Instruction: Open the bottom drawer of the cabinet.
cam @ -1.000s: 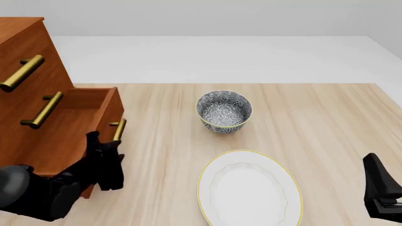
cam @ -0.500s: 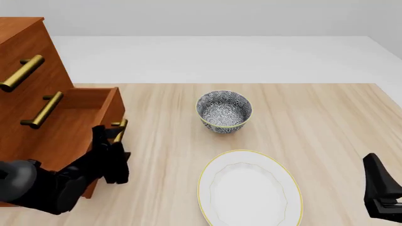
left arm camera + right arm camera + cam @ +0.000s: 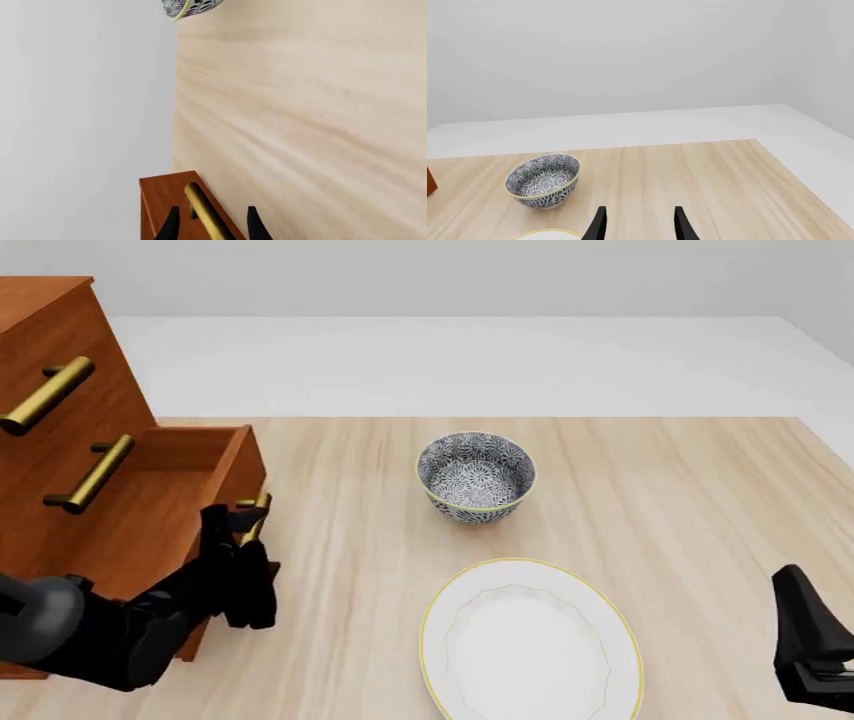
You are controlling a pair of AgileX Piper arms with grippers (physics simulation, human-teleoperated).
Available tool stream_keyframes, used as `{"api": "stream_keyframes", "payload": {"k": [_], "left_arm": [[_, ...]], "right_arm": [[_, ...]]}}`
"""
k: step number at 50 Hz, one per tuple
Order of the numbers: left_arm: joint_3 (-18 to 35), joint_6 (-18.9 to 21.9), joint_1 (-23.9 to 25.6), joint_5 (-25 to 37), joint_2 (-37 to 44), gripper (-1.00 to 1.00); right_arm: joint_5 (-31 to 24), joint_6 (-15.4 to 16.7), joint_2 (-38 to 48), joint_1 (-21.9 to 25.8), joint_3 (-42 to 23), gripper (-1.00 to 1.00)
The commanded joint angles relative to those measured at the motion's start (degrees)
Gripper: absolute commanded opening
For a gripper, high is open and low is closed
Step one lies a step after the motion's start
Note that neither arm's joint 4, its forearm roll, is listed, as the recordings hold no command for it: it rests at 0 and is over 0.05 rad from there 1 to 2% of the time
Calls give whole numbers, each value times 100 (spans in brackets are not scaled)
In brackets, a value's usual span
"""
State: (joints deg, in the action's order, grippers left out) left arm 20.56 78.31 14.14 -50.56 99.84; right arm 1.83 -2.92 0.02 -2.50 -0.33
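At the frame's left, the bottom drawer (image 3: pixel 187 480) juts from the cabinet (image 3: pixel 60 390). The left end effector (image 3: pixel 244 575) is spread around its handle (image 3: pixel 207 215), as only the left wrist view shows. The right end effector (image 3: pixel 637 222) is spread, empty.

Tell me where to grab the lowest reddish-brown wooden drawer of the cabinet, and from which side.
Grip the brass bar handle on the bottom drawer front, near its middle, coming in from the table side, facing the front. The bar stands off the wood on posts, so fingers can close across it. In the left wrist view the left gripper already straddles the bar, one finger either side, which looks a sound hold.
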Motion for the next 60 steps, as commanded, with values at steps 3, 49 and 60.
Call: {"api": "stream_keyframes", "payload": {"k": [3,49,60], "left_arm": [[24,13,142,-148,-272,100],[-120,-704,1088,2102,-3286,100],[580,-1606,1208,3785,-4408,100]], "right_arm": [[-11,-12,0,-5,-17,100],[-9,-25,0,-6,-33,100],[30,-28,0,-4,5,100]]}}
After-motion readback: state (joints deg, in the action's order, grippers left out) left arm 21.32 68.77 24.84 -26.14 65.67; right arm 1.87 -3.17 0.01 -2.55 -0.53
